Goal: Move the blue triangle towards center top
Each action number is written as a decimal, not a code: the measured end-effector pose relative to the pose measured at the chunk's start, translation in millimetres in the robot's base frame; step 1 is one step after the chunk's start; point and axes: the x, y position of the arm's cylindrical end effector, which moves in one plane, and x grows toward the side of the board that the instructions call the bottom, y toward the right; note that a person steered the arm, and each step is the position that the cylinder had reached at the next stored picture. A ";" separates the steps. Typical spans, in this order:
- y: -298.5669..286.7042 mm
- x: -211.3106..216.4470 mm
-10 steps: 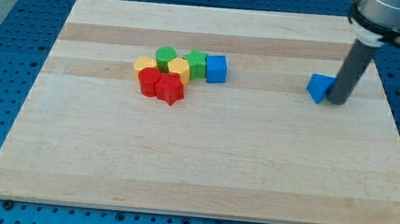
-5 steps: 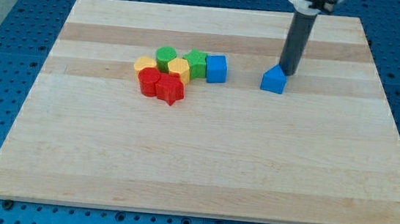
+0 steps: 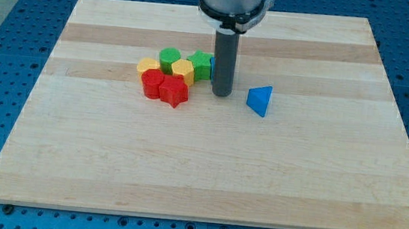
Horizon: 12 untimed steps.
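The blue triangle (image 3: 260, 100) lies on the wooden board (image 3: 206, 175), right of the middle. My tip (image 3: 221, 93) rests on the board just left of the triangle, with a small gap between them. The rod stands in front of the blue cube (image 3: 213, 65) and hides most of it.
A cluster of blocks sits left of my tip: a green cylinder (image 3: 169, 58), a green block (image 3: 199, 64), a yellow block (image 3: 148, 67), a yellow hexagon (image 3: 183, 71), a red block (image 3: 152, 82) and a red star (image 3: 173, 91).
The blue triangle moved left and slightly down across the board. My tip swept left past it, from its right side to its left, and now stands by the blue cube.
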 end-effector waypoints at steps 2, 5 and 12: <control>96.2 4.6; 122.2 23.3; 139.8 14.0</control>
